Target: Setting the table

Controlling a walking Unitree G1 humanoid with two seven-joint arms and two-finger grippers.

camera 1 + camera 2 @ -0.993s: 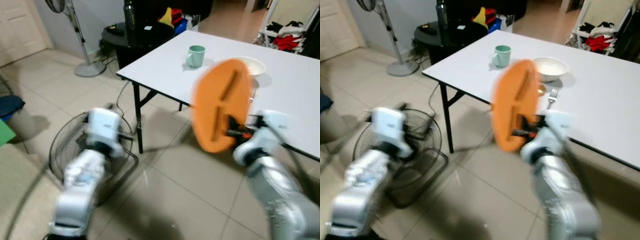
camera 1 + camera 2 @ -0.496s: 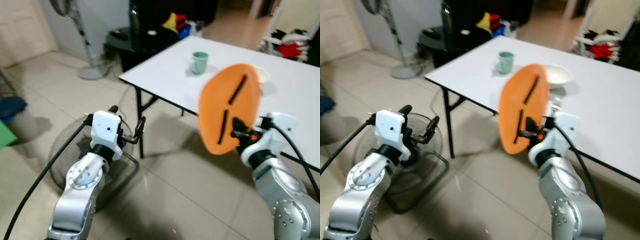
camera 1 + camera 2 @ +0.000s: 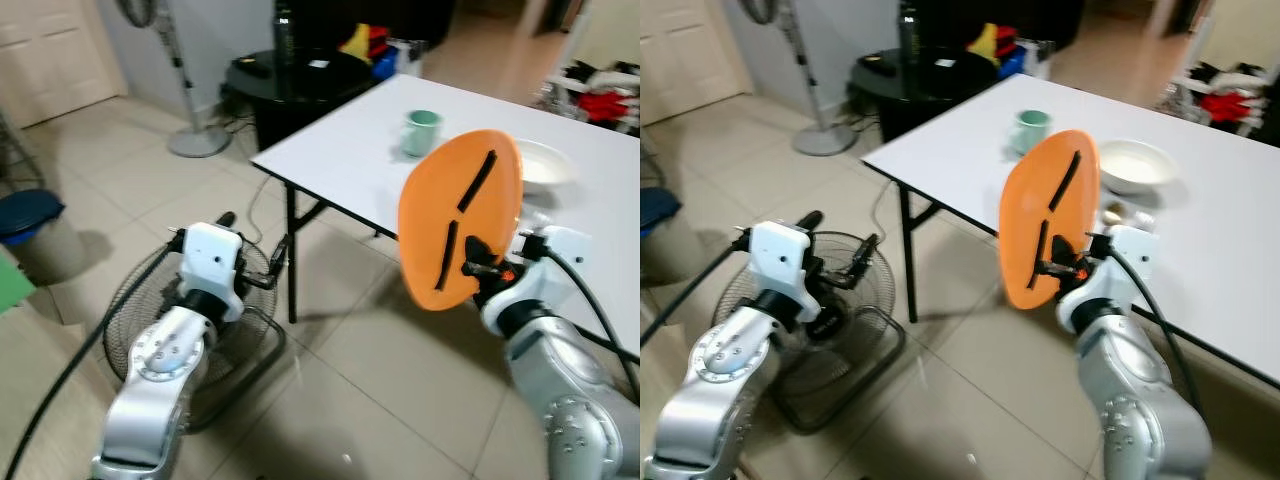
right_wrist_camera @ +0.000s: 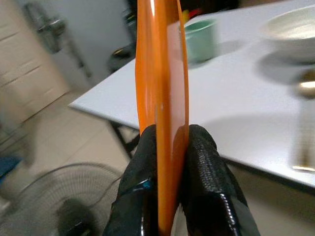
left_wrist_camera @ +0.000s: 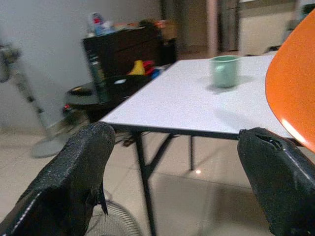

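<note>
My right gripper (image 3: pixel 470 268) is shut on an orange plate (image 3: pixel 458 215), held upright on edge in front of the white table (image 3: pixel 350 160). In the right wrist view both black fingers (image 4: pixel 204 157) pinch the plate's rim (image 4: pixel 162 73). On the table stand a green cup (image 3: pixel 421 132) and a white bowl (image 3: pixel 545 166); a fork (image 4: pixel 302 135) lies near the bowl. My left gripper (image 3: pixel 255 265) is open and empty, held above table height to the left of the table's corner.
A floor fan (image 3: pixel 180 310) lies on the tiles under my left arm. A black round side table (image 3: pixel 300 75) and a standing fan (image 3: pixel 185 100) are beyond the white table's corner. A blue bin (image 3: pixel 30 225) stands at far left. Open tiled floor lies in front.
The view has shifted and the table now looks a little nearer. The orange plate stays in my right gripper at the same tilt. My left arm keeps its pose.
</note>
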